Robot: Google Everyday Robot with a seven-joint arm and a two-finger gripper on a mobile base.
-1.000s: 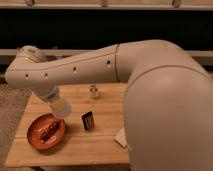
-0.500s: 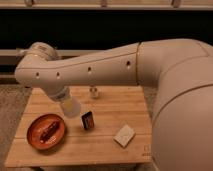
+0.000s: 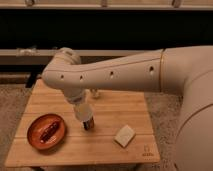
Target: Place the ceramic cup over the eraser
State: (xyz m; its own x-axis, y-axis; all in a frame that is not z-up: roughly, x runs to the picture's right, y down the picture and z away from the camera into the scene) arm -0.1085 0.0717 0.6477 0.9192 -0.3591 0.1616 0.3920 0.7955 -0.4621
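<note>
The ceramic cup [image 3: 95, 93] is small and pale and stands at the back of the wooden table [image 3: 110, 112], partly hidden behind my arm. The eraser [image 3: 124, 135] is a whitish block lying flat at the front right of the table. My gripper [image 3: 85, 118] hangs at the end of the translucent cylindrical arm tip, near the middle of the table. It is directly over a small dark object [image 3: 89, 124], in front of the cup and to the left of the eraser.
An orange plate [image 3: 35, 137] with a brownish item in it sits at the front left of the table. My large white arm [image 3: 125, 75] spans the back of the table from the right. Carpet surrounds the table, with a dark wall behind it.
My arm tip has swung right, from beside the orange plate to over the small dark object. The cup, eraser and plate have not moved on the table.
</note>
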